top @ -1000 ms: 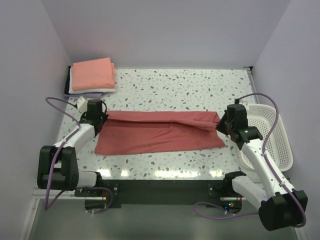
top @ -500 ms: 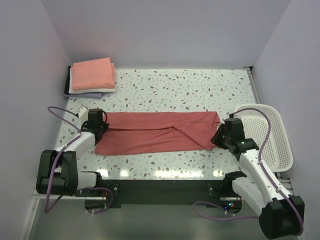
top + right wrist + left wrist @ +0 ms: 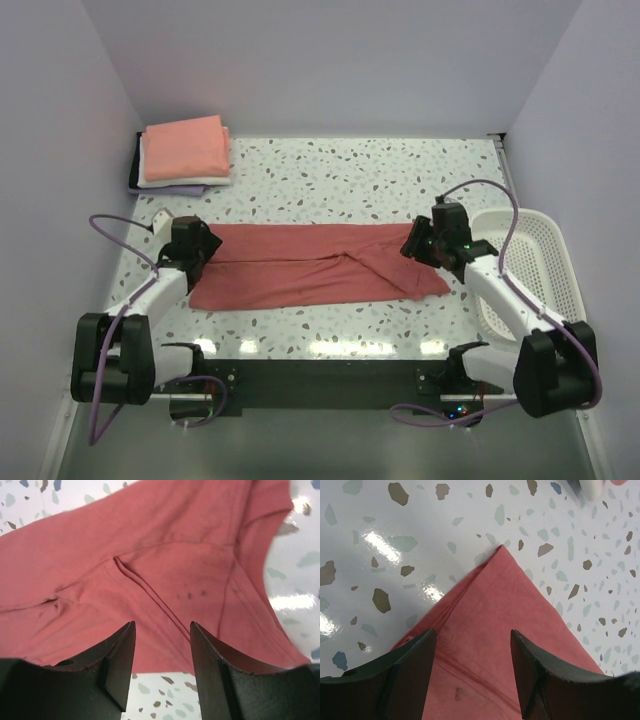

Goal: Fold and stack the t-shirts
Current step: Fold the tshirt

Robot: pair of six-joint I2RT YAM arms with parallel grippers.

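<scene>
The dusty-red t-shirt (image 3: 310, 265) lies flat on the table (image 3: 400, 180), nearer its front edge than its back. It is doubled lengthwise into a long band with a loose diagonal crease right of centre. Its long axis runs left to right, roughly parallel to the near edge. A plain stitched corner shows in the left wrist view, while curved seams like a sleeve join show in the right wrist view. So the hem probably points left and the shoulders right (no neck label is visible to settle it).

The left end effector (image 3: 192, 243) sits over the band's left end and the right end effector (image 3: 420, 243) over its right end. In both wrist views the fingers stand apart over the cloth and grip nothing. A white lattice basket (image 3: 540, 270) sits just beyond the right end.

In the far left corner is the finished stack, with a salmon-pink tee (image 3: 185, 148) on top, a white one (image 3: 190, 181) and a black one under it and a lavender edge (image 3: 185, 189) at the bottom.

By my judgement four shirts are done. The red one has its lengthwise fold and needs crosswise folds before it can join the stack.
</scene>
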